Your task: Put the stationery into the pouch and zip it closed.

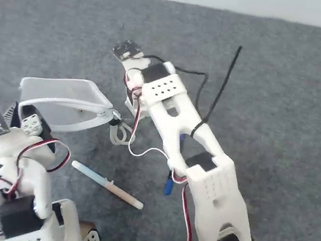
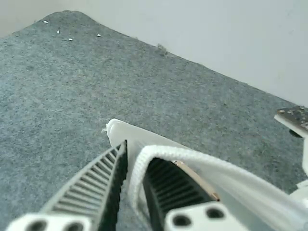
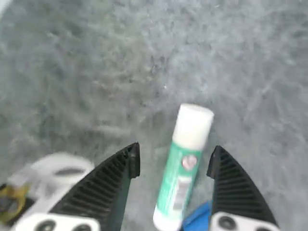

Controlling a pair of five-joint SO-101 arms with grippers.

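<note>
The white translucent pouch (image 1: 62,104) is held up off the grey carpet with its mouth gaping. My left gripper (image 2: 132,149) is shut on its white rim (image 2: 159,156). A green and white glue stick (image 3: 185,159) lies on the carpet between the fingers of my right gripper (image 3: 173,154), which is open and not touching it. The right arm (image 1: 204,152) stretches over the middle of the carpet and covers the glue stick in the high view. A light blue and tan pen (image 1: 107,185) lies on the carpet between the two arm bases.
A small blue object (image 1: 169,184) peeks out from under the right arm and lies beside the glue stick's end (image 3: 197,219). The pouch's zip pull with a ring (image 1: 119,131) hangs at its corner. Open carpet spreads behind and to the right.
</note>
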